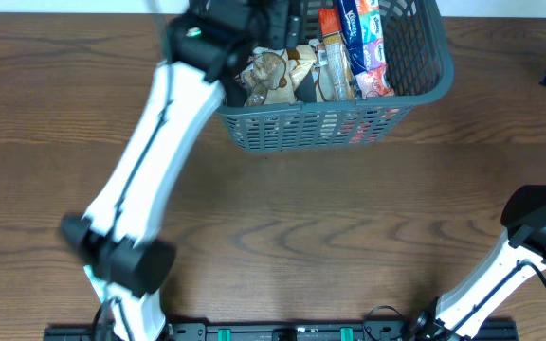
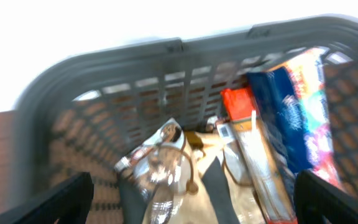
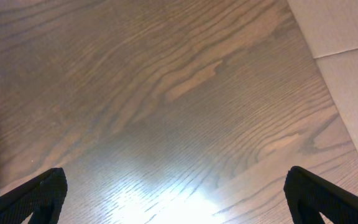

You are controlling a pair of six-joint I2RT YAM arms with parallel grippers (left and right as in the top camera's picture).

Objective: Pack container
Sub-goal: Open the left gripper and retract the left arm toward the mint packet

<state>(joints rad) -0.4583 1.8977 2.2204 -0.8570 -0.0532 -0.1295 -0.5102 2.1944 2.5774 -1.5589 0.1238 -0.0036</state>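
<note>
My left gripper (image 2: 194, 200) hangs wide and empty inside the basket (image 2: 135, 56); a brown snack packet (image 2: 166, 158) lies just below; the grasp is still to come; next, I should close on a packet and lift it out.

Left arm (image 1: 159, 142): stretched forward from near-left base, angled right, wrist at far end.
Left gripper (image 2: 197, 208): 2 fingers spread wide, nothing between.
Right arm (image 1: 515, 260): folded back at near right.
Right gripper (image 3: 182, 202): 2 fingers fully apart, empty, facing down.
</note>
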